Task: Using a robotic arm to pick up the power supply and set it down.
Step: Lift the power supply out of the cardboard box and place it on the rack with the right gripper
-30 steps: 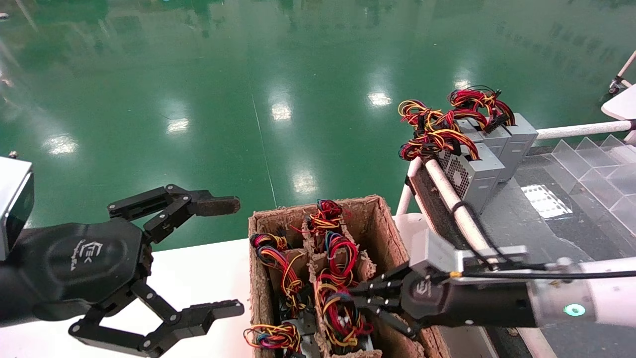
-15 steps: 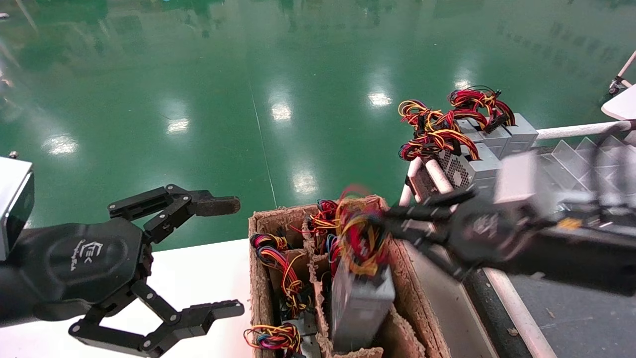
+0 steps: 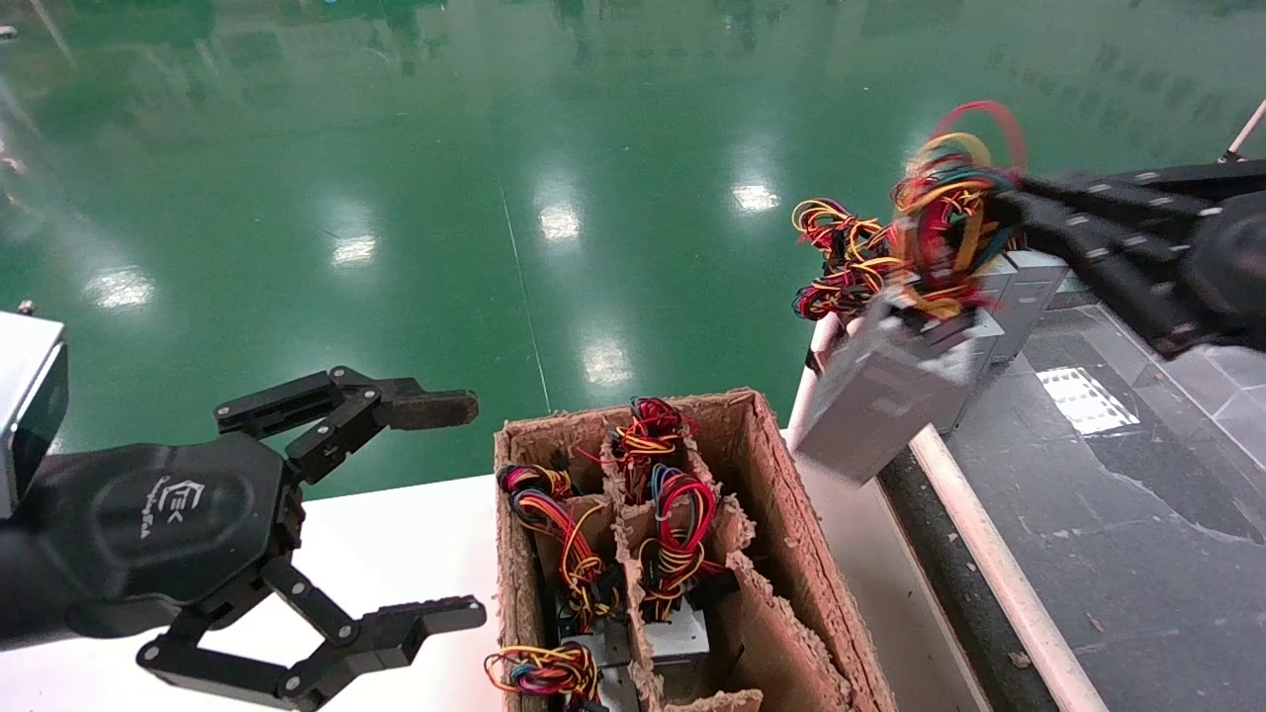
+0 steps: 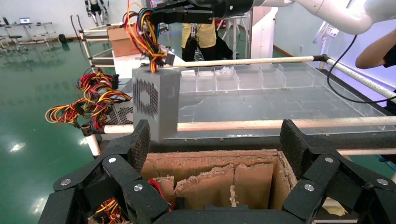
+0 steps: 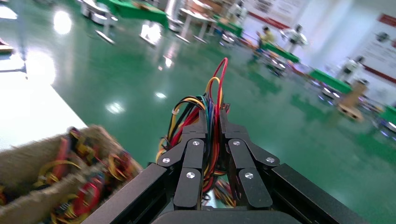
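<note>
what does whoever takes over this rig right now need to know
Right gripper: shut on the wire bundle of the power supply, which hangs tilted in the air, clear of the cardboard box and near the grey units on the rack at the right.
Left gripper: open, empty, parked over the white table left of the box.
Done: the supply is out of the box.
Left: carry it to the rack, likely beside the other units, set it down and release. More supplies sit in the box compartments.
The grip is on wires only, so the supply may swing.
</note>
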`<control>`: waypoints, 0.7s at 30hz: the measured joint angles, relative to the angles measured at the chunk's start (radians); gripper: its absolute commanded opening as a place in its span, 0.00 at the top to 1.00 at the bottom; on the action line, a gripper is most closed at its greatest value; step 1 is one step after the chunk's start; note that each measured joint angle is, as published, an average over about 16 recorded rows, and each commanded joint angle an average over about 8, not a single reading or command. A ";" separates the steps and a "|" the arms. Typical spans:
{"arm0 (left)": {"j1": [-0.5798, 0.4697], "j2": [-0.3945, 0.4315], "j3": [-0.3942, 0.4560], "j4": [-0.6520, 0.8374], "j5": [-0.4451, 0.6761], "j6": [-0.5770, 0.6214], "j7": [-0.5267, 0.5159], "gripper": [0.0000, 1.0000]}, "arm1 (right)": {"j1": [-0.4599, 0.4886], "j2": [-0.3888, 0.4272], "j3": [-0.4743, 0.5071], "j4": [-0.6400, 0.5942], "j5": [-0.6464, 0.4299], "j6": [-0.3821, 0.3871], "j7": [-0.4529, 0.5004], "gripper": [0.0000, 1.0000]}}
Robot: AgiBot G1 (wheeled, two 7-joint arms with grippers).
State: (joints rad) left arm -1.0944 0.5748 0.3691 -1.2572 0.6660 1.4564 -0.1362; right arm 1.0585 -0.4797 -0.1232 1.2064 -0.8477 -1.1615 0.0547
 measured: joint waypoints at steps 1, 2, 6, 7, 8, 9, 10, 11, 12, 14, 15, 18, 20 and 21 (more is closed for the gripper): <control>0.000 0.000 0.000 0.000 0.000 0.000 0.000 0.00 | -0.007 0.010 0.010 -0.010 0.003 0.005 -0.006 1.00; 0.000 0.000 0.000 0.000 0.000 0.000 0.000 0.00 | -0.014 0.021 0.019 -0.021 0.006 0.009 -0.012 1.00; 0.000 0.000 0.000 0.000 0.000 0.000 0.000 0.00 | -0.041 0.057 0.048 -0.074 0.011 0.020 -0.038 1.00; 0.000 0.000 0.000 0.000 0.000 0.000 0.000 0.00 | -0.047 0.065 0.054 -0.088 0.011 0.021 -0.044 1.00; 0.000 0.000 0.000 0.000 0.000 0.000 0.000 0.00 | -0.053 0.072 0.059 -0.103 0.012 0.022 -0.051 1.00; 0.000 0.000 0.000 0.000 0.000 0.000 0.000 0.00 | -0.059 0.079 0.064 -0.118 0.011 0.023 -0.058 1.00; 0.000 0.000 0.000 0.000 0.000 0.000 0.000 0.00 | -0.064 0.085 0.068 -0.132 0.010 0.025 -0.065 1.00; 0.000 0.000 0.000 0.000 0.000 0.000 0.000 0.00 | -0.070 0.090 0.071 -0.147 0.007 0.026 -0.073 1.00; 0.000 0.000 0.000 0.000 0.000 0.000 0.000 0.00 | -0.074 0.095 0.073 -0.162 0.004 0.028 -0.080 1.00; 0.000 0.000 0.000 0.000 0.000 0.000 0.000 0.00 | -0.081 0.100 0.075 -0.191 -0.004 0.032 -0.093 1.00; 0.000 0.000 0.000 0.000 0.000 0.000 0.000 0.00 | -0.082 0.101 0.074 -0.206 -0.010 0.035 -0.099 1.00; 0.000 0.000 0.000 0.000 0.000 0.000 0.000 0.00 | -0.078 0.100 0.068 -0.249 -0.029 0.043 -0.114 1.00; 0.000 0.000 0.000 0.000 0.000 0.000 0.000 0.00 | -0.067 0.094 0.059 -0.276 -0.045 0.047 -0.122 1.00; 0.000 0.000 0.000 0.000 0.000 0.000 0.000 0.00 | -0.060 0.090 0.054 -0.290 -0.054 0.049 -0.126 1.00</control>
State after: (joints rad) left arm -1.0944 0.5748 0.3693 -1.2572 0.6659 1.4564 -0.1362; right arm 0.9986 -0.3898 -0.0695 0.9163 -0.9014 -1.1125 -0.0709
